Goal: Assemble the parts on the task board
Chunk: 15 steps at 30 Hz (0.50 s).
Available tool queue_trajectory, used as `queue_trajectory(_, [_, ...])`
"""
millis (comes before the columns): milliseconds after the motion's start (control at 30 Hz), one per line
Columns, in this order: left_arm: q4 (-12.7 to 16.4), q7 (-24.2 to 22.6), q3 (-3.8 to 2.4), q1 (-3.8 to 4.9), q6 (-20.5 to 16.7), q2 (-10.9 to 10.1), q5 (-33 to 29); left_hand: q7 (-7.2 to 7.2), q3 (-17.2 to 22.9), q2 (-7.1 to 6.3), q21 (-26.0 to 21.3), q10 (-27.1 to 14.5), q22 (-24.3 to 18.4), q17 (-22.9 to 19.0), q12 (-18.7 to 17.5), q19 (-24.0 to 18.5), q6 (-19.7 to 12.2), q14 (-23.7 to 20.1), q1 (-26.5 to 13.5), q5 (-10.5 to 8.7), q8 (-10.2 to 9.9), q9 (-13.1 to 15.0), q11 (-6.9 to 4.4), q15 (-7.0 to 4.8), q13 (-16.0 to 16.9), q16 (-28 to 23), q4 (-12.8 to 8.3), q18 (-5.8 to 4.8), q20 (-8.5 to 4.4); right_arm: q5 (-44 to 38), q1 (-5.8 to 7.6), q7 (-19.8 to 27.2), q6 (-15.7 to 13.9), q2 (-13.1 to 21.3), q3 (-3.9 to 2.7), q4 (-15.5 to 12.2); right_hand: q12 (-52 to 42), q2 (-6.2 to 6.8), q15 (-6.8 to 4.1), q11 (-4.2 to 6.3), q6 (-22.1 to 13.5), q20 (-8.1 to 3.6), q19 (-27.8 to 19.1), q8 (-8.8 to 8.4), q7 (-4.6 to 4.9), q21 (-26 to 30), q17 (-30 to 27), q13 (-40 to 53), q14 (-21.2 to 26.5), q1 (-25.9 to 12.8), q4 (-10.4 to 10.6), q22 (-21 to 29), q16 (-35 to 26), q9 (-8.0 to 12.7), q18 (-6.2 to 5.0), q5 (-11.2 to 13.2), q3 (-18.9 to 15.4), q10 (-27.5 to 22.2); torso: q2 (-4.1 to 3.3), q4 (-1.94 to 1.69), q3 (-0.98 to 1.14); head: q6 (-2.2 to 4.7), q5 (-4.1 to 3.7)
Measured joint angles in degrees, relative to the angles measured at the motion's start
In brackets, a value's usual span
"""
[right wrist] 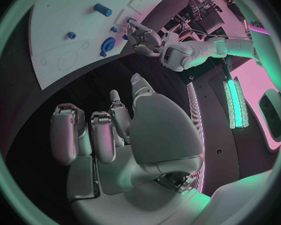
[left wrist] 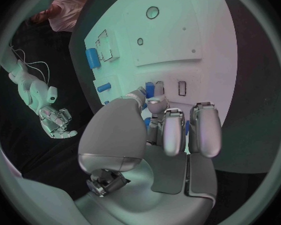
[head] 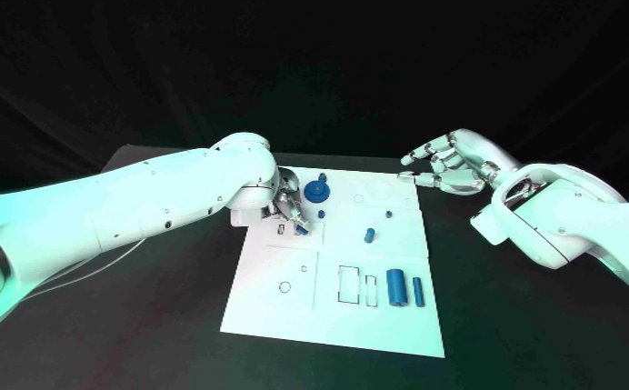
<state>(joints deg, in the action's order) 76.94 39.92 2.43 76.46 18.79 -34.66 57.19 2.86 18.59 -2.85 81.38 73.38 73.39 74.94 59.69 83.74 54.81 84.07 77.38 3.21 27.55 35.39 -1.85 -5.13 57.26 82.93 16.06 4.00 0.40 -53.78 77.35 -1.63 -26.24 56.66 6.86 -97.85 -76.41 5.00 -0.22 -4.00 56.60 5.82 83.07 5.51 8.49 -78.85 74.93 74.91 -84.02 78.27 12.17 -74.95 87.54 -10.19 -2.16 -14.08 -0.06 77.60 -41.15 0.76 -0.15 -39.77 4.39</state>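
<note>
The white task board (head: 295, 304) lies mid-table. My left hand (head: 284, 205) hovers low over its far left part, and its fingertips pinch a small blue part (left wrist: 150, 89) beside a rectangular slot (left wrist: 182, 87). A blue gear (head: 316, 192) stands just right of that hand. On the board's middle stands a small blue peg (head: 370, 235). A thick blue cylinder (head: 396, 286) and a thinner one (head: 418, 291) lie near the front right. My right hand (head: 445, 167) floats at the board's far right corner, fingers loosely curved, holding nothing.
Outlined recesses (head: 349, 284) and a small round hole (head: 286, 287) mark the board's near half. Black table (head: 144, 317) surrounds the board. My right forearm (head: 557, 222) is raised in the air, off to the right of the board.
</note>
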Motion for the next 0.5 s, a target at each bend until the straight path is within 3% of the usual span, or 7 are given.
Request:
queue_trajectory(67, [0.81, 0.01, -0.12, 0.00, -0.40, -0.94, -0.36, -0.01, 3.31, -1.27, 0.00, 0.00, 0.07, 0.00, 0.00, 0.00, 0.02, 0.00, -1.27, 0.00, 0.00, 0.44, 0.00, 0.00, 0.03, 0.00, -0.90, 0.00, 0.00, 0.00, 0.00, -0.01, 0.01, 0.01, 0.00, 0.04, 0.00, 0.00, 0.00, 0.00, 0.00, 0.00, 0.00, 0.00, 0.00, 0.00, 0.00, 0.00, 0.00, 0.00, 0.00, 0.00, 0.00, 0.00, 0.00, 0.00, 0.00, 0.00, 0.02, -0.05, 0.00, 0.05, 0.05])
queue_trajectory(167, [1.81, 0.03, -0.19, 0.00, -1.01, -2.20, -0.63, -0.08, 5.15, -2.20, 0.00, 0.43, 0.22, -0.01, 0.00, 0.00, 0.10, 0.00, -2.20, 0.00, 0.00, 0.84, -0.01, 0.00, 0.33, 0.00, -0.69, 0.00, 0.00, 0.00, -0.01, -0.03, 0.02, 0.04, 0.01, 0.09, 0.00, 0.00, 0.00, 0.00, 0.00, 0.00, 0.00, 0.00, 0.00, 0.00, 0.00, 0.00, 0.00, 0.00, 0.00, 0.01, 0.00, 0.00, 0.00, 0.00, 0.00, 0.00, 0.08, -0.15, 0.04, 0.07, 0.14])
queue_trajectory(300, [3.47, 0.04, -0.28, 0.01, -2.14, -3.83, -0.69, -0.07, 8.46, -3.77, 0.00, 0.68, 0.33, -0.01, 0.01, 0.00, 0.11, 0.00, -3.79, -0.02, 0.60, 1.49, -0.03, 0.00, 0.66, -0.22, -1.97, 0.00, 0.00, 0.00, -0.01, -0.05, 0.03, 0.03, 0.01, 0.16, 0.00, -0.23, 0.00, 0.00, 0.00, 0.00, 0.00, 0.00, 0.00, 0.00, -0.01, 0.00, 0.00, 0.23, 0.00, 0.01, 0.00, 0.00, 0.00, -0.24, 0.00, 0.00, 0.20, -0.31, 0.08, 0.02, 0.20])
queue_trajectory(500, [5.23, 0.06, -0.32, -0.09, -4.68, -5.15, -0.62, -0.20, 10.20, -4.11, 0.21, 0.95, 0.46, -0.01, 0.45, 0.00, 0.42, 0.00, -5.36, -0.03, 0.93, 2.08, -0.11, 0.00, 1.09, -0.23, -2.78, 0.00, 0.00, 0.00, -0.03, -0.05, 0.06, 0.03, 0.02, 0.21, 0.00, -0.23, 0.00, 0.00, 0.00, 0.00, 0.00, 0.00, 0.00, 0.00, -0.01, 0.00, 0.00, 0.23, 0.00, 0.01, 0.00, 0.01, 0.00, -0.23, 0.00, 0.00, 0.34, -0.53, 0.10, -0.02, 0.17])
